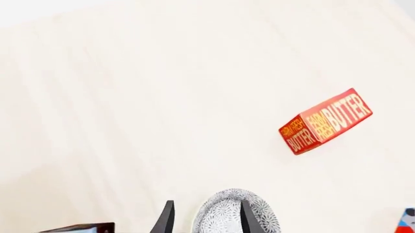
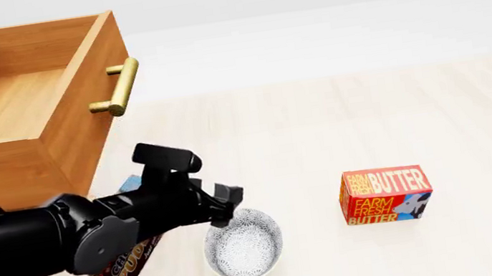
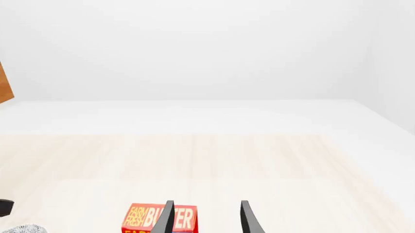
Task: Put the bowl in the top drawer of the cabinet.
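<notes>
the left gripper [image 2: 224, 206] is straddling, jaws parted, the small speckled white bowl [image 2: 243, 248]'s rim; looking light, rigid, slippery, so pinching the wall is suiting it.

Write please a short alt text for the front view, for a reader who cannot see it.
The left end effector reaches the far rim of the speckled white bowl on a pale table. At far left the cabinet has its top drawer pulled open; a red butter box stands right of the bowl.
</notes>
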{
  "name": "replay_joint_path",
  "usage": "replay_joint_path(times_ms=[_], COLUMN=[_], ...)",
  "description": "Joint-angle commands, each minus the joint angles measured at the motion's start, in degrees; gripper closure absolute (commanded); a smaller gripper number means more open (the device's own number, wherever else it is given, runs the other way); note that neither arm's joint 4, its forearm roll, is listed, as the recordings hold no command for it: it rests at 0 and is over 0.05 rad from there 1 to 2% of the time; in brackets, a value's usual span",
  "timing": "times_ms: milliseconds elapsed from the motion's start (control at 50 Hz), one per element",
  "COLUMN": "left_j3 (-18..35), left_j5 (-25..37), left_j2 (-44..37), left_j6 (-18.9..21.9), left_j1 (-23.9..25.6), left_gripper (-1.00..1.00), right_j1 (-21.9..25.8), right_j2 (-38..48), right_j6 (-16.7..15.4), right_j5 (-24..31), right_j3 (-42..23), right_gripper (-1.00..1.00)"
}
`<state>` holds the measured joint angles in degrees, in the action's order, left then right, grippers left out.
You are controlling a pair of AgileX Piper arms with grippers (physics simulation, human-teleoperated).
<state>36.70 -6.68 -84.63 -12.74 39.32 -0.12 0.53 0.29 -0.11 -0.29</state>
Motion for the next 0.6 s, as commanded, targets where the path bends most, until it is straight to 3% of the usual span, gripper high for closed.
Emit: replay_joint_path(times_ms=[20,600], left_j3=[-0.45,-1.01], left_j5=[-1.39,-4.05], left_j2=[-2.34,-7.65], left_j6=[-0.79,-2.74], left_j1=[0.24,0.42], left_gripper=[-1.00,-1.00], right_j1=[0.01,0.01], right_j2=[0.00,-0.01], right_j6=[0.00,0.00], right_j5=[0.00,0.00], right_j3=[0.00,0.00], right_gripper=[-1.00,-1.00])
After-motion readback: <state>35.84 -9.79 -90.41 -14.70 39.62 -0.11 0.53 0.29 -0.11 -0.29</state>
